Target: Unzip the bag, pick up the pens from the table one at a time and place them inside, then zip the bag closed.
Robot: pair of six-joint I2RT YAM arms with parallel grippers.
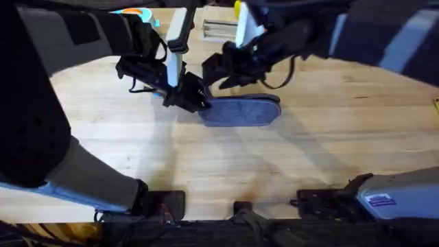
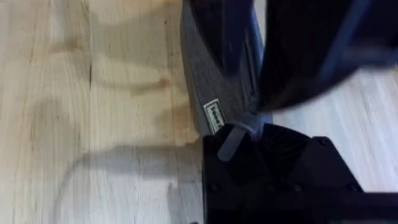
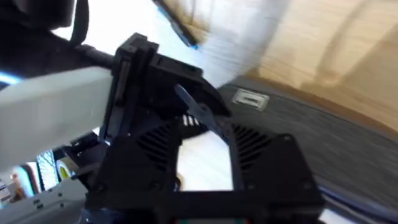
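The blue-grey bag point(image 1: 243, 110) lies lengthwise on the table point(image 1: 322, 144), just beyond its middle. My left gripper point(image 1: 191, 99) sits at the bag's left end, shut on a small grey tab point(image 2: 231, 139) of the bag point(image 2: 214, 74) beside a white label point(image 2: 213, 116). My right gripper point(image 1: 214, 71) hovers just behind that same end, close to the left one. The right wrist view has the bag point(image 3: 323, 137) and, farther off on the wood, a dark pen with a blue end point(image 3: 184, 32).
Both arms cross over the far half of the table. At the back edge lie a grey metallic object point(image 1: 219, 28), an orange item point(image 1: 130, 11) and a yellow one point(image 1: 236, 8). The near half of the tabletop is bare wood.
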